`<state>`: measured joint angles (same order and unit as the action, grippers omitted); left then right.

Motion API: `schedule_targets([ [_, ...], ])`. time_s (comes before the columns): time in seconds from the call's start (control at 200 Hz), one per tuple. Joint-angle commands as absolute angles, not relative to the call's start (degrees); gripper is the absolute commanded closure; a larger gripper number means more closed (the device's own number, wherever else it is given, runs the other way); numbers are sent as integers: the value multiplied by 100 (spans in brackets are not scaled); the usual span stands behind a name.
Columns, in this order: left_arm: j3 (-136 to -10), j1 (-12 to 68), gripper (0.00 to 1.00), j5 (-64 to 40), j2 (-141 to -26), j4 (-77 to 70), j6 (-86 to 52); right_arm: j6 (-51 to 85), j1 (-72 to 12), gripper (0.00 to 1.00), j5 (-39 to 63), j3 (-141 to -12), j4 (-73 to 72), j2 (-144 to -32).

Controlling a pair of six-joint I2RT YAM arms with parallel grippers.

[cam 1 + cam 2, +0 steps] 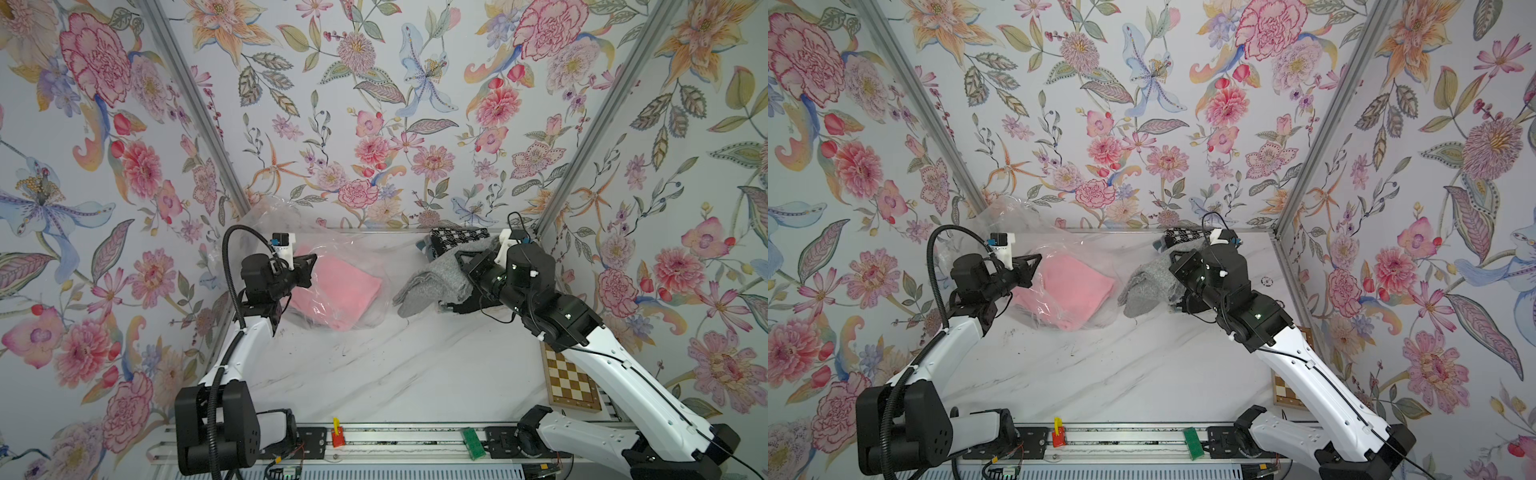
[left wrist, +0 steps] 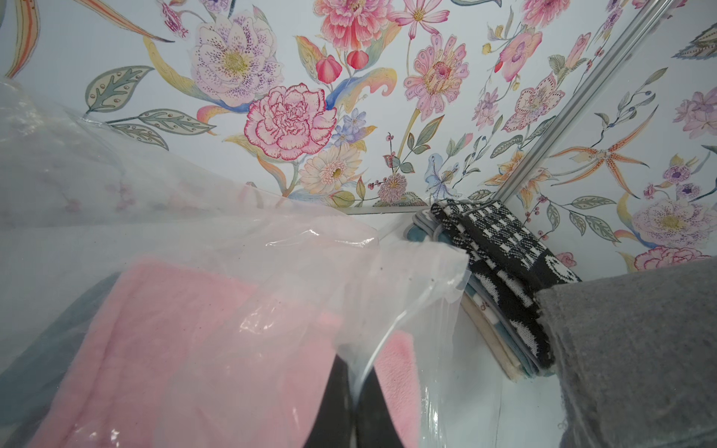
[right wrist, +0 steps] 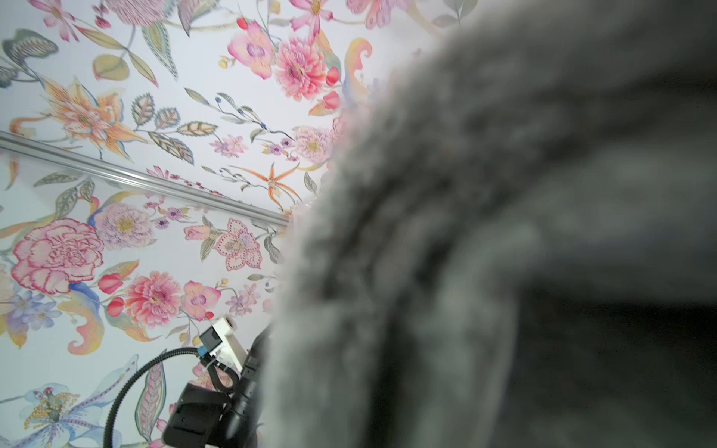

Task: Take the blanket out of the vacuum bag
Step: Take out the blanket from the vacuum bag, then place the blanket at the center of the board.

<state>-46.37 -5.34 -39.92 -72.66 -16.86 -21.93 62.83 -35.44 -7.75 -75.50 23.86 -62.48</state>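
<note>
The vacuum bag (image 1: 361, 253) (image 1: 1100, 257) lies crinkled at the back left of the table, and a folded pink blanket (image 1: 336, 286) (image 1: 1071, 286) rests inside it. My left gripper (image 1: 309, 266) (image 1: 1034, 266) (image 2: 355, 372) is shut on the bag's (image 2: 310, 252) plastic edge above the pink blanket (image 2: 174, 329). A grey blanket (image 1: 432, 278) (image 1: 1146, 282) (image 2: 628, 349) hangs just right of the bag, off the table. My right gripper (image 1: 459, 266) (image 1: 1173, 266) is shut on it, its fingertips buried in the cloth. Grey fabric (image 3: 465, 232) fills the right side of the right wrist view.
A stack of folded blankets with a black-and-white one (image 1: 457, 239) (image 2: 500, 263) on top stands at the back right corner. A chessboard (image 1: 569, 382) lies at the right edge under my right arm. Floral walls close in on three sides.
</note>
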Motion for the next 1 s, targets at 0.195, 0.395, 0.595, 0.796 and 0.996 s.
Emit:
schedule_targets([
  [0.195, -4597, -606, 98, -3973, -7119, -1863, -2179, 5831, -2722, 100, -369, -8804, 2604, -6732],
  [0.395, -4670, -613, 98, -3997, -7256, -1876, -2186, 5502, -2133, 100, -277, -9186, 2473, -7183],
  [0.595, -4729, -634, 98, -3989, -7279, -1820, -2138, 5493, -1516, 100, 182, -9624, 2092, -7788],
  [0.796, -4729, -760, 98, -3958, -7251, -1820, -2127, 5495, -1271, 100, 358, -10025, 1746, -8354],
  [0.996, -4746, -823, 98, -3979, -7328, -1828, -2135, 5567, -1086, 100, 278, -9763, 974, -8650],
])
